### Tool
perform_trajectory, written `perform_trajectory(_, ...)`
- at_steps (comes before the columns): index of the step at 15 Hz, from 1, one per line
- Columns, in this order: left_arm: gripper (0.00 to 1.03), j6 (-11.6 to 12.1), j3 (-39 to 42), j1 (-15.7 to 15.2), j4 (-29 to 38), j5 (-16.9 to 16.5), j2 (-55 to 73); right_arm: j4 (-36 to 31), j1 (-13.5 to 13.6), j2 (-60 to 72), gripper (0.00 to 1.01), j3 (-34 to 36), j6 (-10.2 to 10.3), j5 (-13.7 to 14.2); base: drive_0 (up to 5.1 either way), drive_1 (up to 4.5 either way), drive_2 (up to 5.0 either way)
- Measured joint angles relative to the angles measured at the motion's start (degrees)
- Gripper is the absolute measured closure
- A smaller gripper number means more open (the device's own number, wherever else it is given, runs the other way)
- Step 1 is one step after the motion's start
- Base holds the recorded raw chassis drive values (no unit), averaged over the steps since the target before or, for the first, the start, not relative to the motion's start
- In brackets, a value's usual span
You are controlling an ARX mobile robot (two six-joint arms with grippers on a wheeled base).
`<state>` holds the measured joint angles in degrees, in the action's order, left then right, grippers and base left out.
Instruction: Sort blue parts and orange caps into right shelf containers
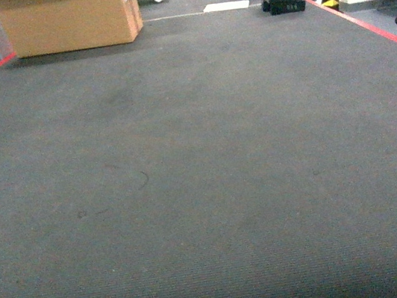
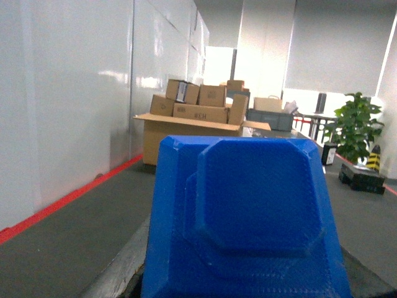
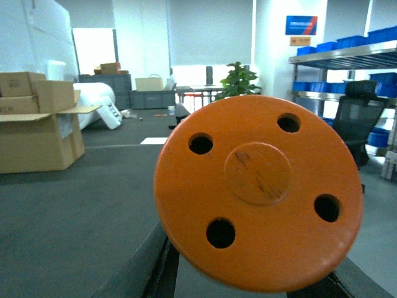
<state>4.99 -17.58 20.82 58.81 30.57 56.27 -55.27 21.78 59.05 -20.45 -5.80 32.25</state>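
Left wrist view was filled by a blue part [image 2: 248, 217] right at the lens, carried by the left gripper; fingers hidden, but the jaws were closed on it. Right wrist view showed an orange cap [image 3: 258, 192], a round disc with four holes, equally close; the right gripper's fingers were hidden too. Blue shelf containers [image 3: 347, 42] sat far right beyond the cap. Head view caught mostly grey carpet [image 1: 203, 178] and a cardboard box [image 1: 68, 18], no arms.
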Motion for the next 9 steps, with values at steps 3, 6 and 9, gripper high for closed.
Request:
perform_trajectory(3, 0.59, 4.96, 2.16, 3.32, -0.17, 4.24, -7.41, 5.31, 4.31, -13.09, 0.59, 3.76, -1.57, 5.51, 0.0, 0.0, 0.0)
perform_trajectory(6, 0.59, 7.1, 2.29, 3.41, -0.44, 4.63, -7.52, 5.7, 5.16, -14.45, 0.59, 4.04, -1.53, 5.68, 0.0, 0.0, 0.0)
perform_trajectory(9, 0.59, -1.88, 0.9, -4.04, -35.71, -12.26, -21.24, 36.89, -3.32, -26.43, 0.59, 3.37, 3.96, -12.26, 0.0, 0.0, 0.0)
